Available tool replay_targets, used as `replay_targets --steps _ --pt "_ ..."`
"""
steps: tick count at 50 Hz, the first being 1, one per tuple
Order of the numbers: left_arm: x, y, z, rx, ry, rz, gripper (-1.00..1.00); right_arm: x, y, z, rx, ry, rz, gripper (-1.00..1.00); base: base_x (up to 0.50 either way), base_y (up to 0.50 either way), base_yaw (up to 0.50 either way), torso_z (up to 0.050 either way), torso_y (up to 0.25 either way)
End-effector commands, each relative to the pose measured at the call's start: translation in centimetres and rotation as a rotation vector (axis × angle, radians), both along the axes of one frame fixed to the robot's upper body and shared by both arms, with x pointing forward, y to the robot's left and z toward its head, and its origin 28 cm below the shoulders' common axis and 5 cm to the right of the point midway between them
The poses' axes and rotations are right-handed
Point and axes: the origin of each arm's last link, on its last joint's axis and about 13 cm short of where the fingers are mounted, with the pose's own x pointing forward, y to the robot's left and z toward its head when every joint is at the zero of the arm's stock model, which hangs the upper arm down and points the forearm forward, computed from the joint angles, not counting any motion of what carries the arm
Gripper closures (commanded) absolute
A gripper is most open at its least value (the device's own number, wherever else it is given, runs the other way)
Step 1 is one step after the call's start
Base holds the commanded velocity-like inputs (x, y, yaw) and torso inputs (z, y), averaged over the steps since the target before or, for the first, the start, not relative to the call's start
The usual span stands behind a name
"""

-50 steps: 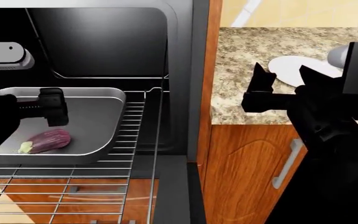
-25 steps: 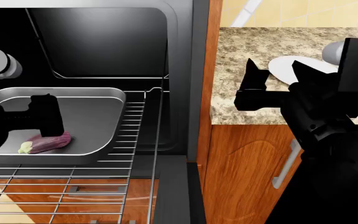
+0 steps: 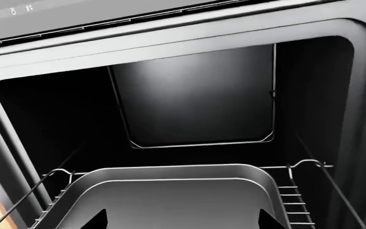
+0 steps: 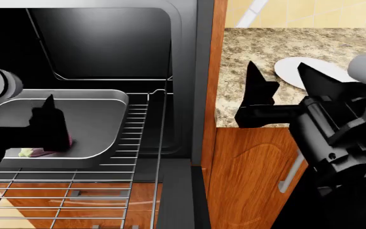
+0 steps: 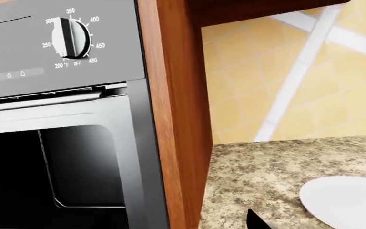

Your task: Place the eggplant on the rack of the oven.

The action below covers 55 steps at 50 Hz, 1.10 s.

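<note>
The eggplant (image 4: 25, 152) lies on the grey tray (image 4: 100, 114), which sits on the wire rack (image 4: 62, 191) pulled out of the oven (image 4: 100, 43). Only its greenish stem end and a purple sliver show. My left gripper (image 4: 51, 126) hangs in front of the oven and hides the rest. In the left wrist view the left gripper (image 3: 183, 222) is open, its fingertips (image 3: 100, 220) wide apart in front of the tray (image 3: 170, 191), and the eggplant is out of view. My right gripper (image 4: 278, 90) is open and empty over the counter.
A white plate (image 4: 297, 67) lies on the speckled counter (image 4: 247, 52) to the right of the oven; it also shows in the right wrist view (image 5: 348, 200). A wooden cabinet door (image 4: 247, 176) is below it. The temperature knob (image 5: 72, 38) sits on the oven's control panel.
My left gripper has drawn back towards the head camera and now hides most of the eggplant. My right gripper has shifted slightly left over the counter.
</note>
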Motion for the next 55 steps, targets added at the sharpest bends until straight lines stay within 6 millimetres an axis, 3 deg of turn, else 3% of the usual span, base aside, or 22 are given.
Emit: replay_targets --steps 1,12,13,14,26,42,55 --pt "-1.5 -1.3 -0.6 0.042 -0.103 -0.019 -1.0 -3.8 0.6 -0.3 0.026 -0.054 0.053 -1.0 0.0 0.0 0.0 0.0 0.0" --pt "-2.5 -2.4 -1.2 0.114 -0.17 -0.034 -1.0 -4.6 1.0 -1.2 -0.063 -0.179 0.049 -1.0 0.0 0.0 0.0 0.0 0.0" --pt "-2.8 -2.3 -1.2 0.122 -0.183 -0.026 -1.0 -5.0 1.2 -0.9 -0.047 -0.245 0.03 -1.0 0.0 0.0 0.0 0.0 0.0" --pt "-2.9 -2.2 -1.2 0.122 -0.188 -0.018 -1.0 -5.1 1.1 -1.5 -0.115 -0.238 0.023 -1.0 0.0 0.0 0.0 0.0 0.0" --pt "-3.6 -0.9 -1.7 0.162 -0.277 -0.031 -1.0 -5.7 1.2 -1.9 -0.084 -0.231 0.053 -1.0 0.0 0.0 0.0 0.0 0.0" --pt "-4.4 -0.9 0.4 0.234 -0.399 -0.108 -1.0 -6.6 1.1 -1.3 -0.085 -0.314 0.051 -1.0 0.0 0.0 0.0 0.0 0.0" --pt "-7.6 -0.1 2.8 0.263 -0.438 -0.146 -1.0 -7.1 0.8 0.6 -0.108 -0.438 0.08 -1.0 0.0 0.0 0.0 0.0 0.0"
